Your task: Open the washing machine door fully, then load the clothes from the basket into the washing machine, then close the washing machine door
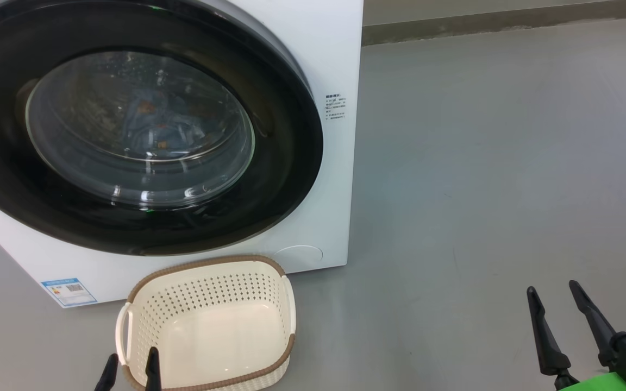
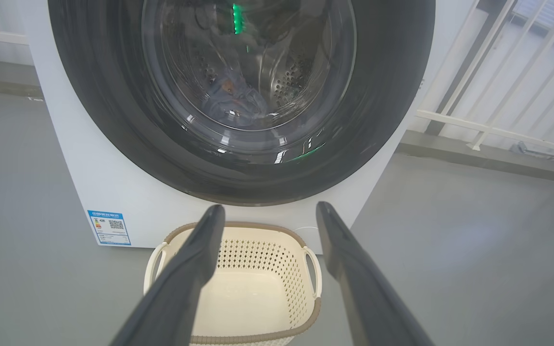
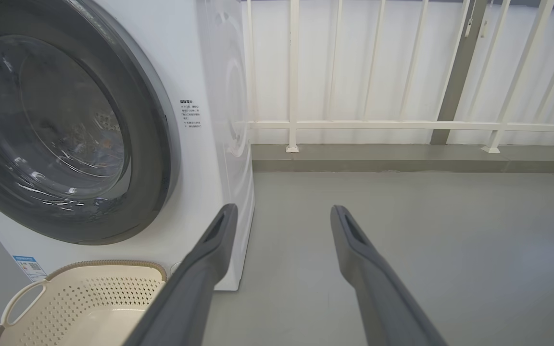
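The white front-loading washing machine stands on the grey floor and takes up the upper left of the head view. Its washing machine door, a glossy black ring around bulging glass, sits flat against the front, closed. In the right wrist view, a white railing runs along the wall behind the machine.

Down in front, the cream basket with the brown woven-look rim sits on the floor just beside the washer's lower edge, its pale bottom bare. And the clothes? Light blue fabric with orange spots lies inside the steel drum, behind the door's glass. The cream cloth I cannot make out.

The left gripper comes up at the bottom edge by the basket's near left corner, jaws apart and holding nothing. In its wrist view, the basket shows between the two fingers.

The right gripper is at the lower right over bare floor, well apart from the basket, jaws spread and empty.

A small blue label marks the washer's lower left corner.
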### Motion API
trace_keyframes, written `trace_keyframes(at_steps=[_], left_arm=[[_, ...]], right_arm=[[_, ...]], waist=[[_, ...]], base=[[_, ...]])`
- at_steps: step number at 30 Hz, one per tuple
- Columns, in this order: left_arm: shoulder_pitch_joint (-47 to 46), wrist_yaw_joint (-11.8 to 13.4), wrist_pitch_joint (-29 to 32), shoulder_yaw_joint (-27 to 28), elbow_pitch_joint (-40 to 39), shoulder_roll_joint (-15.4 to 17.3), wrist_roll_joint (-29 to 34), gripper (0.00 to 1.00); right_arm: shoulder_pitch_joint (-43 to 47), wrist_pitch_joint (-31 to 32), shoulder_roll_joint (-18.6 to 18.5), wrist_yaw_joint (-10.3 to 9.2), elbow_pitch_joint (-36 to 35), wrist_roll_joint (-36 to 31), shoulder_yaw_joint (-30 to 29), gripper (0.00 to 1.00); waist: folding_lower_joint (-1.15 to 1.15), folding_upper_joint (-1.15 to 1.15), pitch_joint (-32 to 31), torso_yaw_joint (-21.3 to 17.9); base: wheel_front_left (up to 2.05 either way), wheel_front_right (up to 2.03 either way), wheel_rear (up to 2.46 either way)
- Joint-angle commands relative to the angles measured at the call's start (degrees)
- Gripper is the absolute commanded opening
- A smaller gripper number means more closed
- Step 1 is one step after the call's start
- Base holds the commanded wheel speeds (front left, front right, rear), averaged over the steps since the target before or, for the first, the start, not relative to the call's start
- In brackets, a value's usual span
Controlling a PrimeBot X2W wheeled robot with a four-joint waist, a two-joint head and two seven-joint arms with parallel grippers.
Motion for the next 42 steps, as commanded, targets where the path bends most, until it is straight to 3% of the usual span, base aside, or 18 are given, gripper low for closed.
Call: trace_keyframes(at_steps=[1, 19, 20, 28, 32, 42], left_arm=[[-0.42, -0.09, -0.37, 2.02, -1.22, 0.43, -0.22, 1.00], [-0.02, -0.09, -0.37, 2.34, -1.72, 0.43, 0.59, 1.00], [1.06, 0.00, 0.00, 0.36, -0.15, 0.04, 0.27, 0.00], [0.88, 0.03, 0.39, -0.26, 3.48, -0.69, -1.40, 0.00], [0.41, 0.04, 0.92, -0.18, 3.54, -0.51, -3.90, 0.00], [-1.02, 0.02, 2.27, 0.05, 4.06, -0.10, -10.06, 0.00]], right_arm=[[-0.70, -0.26, -0.79, -0.33, -1.22, -0.70, 0.74, 1.00], [-0.93, -0.26, -0.59, -0.33, 0.47, -0.75, 0.77, 1.00], [-0.01, 0.00, 0.15, 0.00, 1.75, -0.01, -0.70, 0.00], [-0.22, 0.49, 1.52, 0.01, 6.20, 1.73, -0.71, 0.00], [-0.51, 1.18, 1.62, 0.00, 6.30, 4.40, -0.73, 0.00], [-1.43, 2.86, 1.87, -0.02, 6.78, 11.01, -0.75, 0.00]], waist=[[0.00, 0.00, -0.03, 0.04], [0.00, 0.00, 0.01, 2.05], [0.00, 0.00, 0.00, 2.05], [0.01, 0.00, 0.01, 2.12], [0.13, 0.00, -0.09, 2.20], [0.00, 0.00, 0.06, 2.39]], base=[[0.00, 0.00, 0.00], [0.00, 0.00, 0.00], [0.00, 0.00, 0.00], [0.00, 0.00, 0.00], [0.00, 0.00, 0.00], [0.00, 0.00, 0.00]])
